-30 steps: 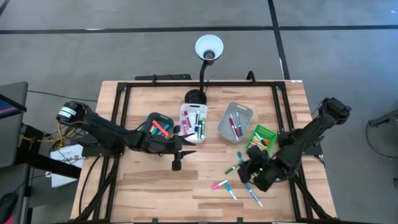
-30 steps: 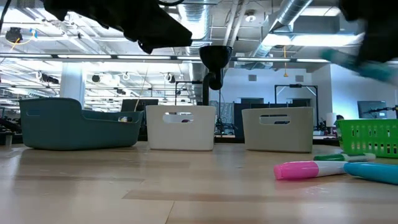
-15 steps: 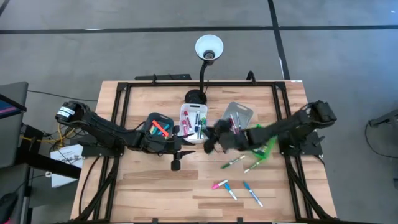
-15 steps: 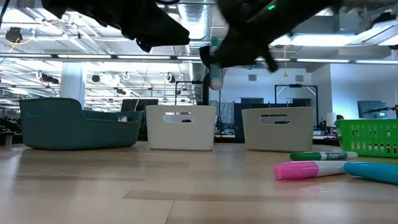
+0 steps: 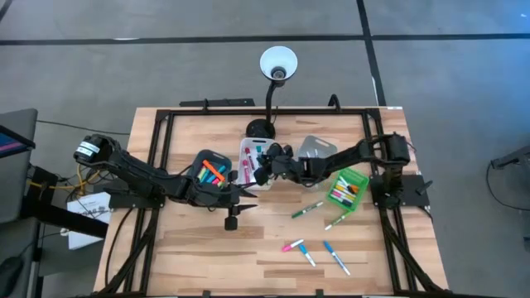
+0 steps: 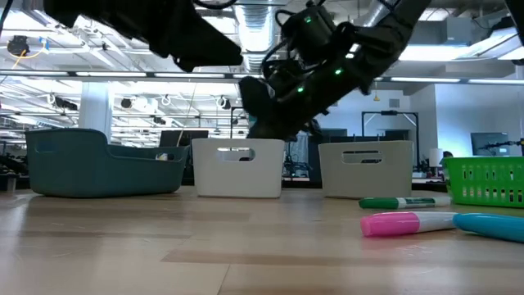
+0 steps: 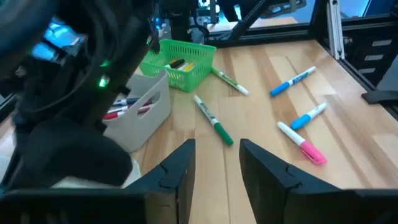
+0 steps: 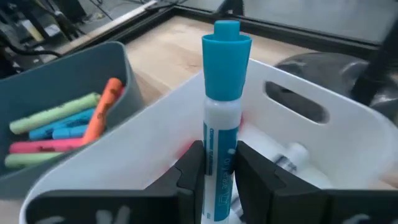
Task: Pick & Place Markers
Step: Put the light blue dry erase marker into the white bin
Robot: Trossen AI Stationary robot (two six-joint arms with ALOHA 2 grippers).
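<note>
- Our right gripper [image 8: 214, 171], jaws clamped on a blue marker [image 8: 221, 106], hangs over the white bin [image 5: 257, 157] at frame centre.
- Left gripper [image 7: 214, 162] waits, jaws apart, empty; five markers [image 5: 308, 210] remain on the bench [image 5: 199, 248].

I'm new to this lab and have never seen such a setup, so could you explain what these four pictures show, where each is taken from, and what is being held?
It is a robot with two dark arms at a wooden table. One picture looks straight down from above, one looks level across the tabletop, and two come from cameras on the arms' wrists.

The right hand is shut on a blue-capped marker, holding it upright over the white bin. The left hand waits open near the teal bin, which already holds coloured markers.

Farther right stand a grey bin and a green basket. Loose markers lie on the table: two green ones, a pink one and blue ones. A desk lamp stands at the back.
</note>
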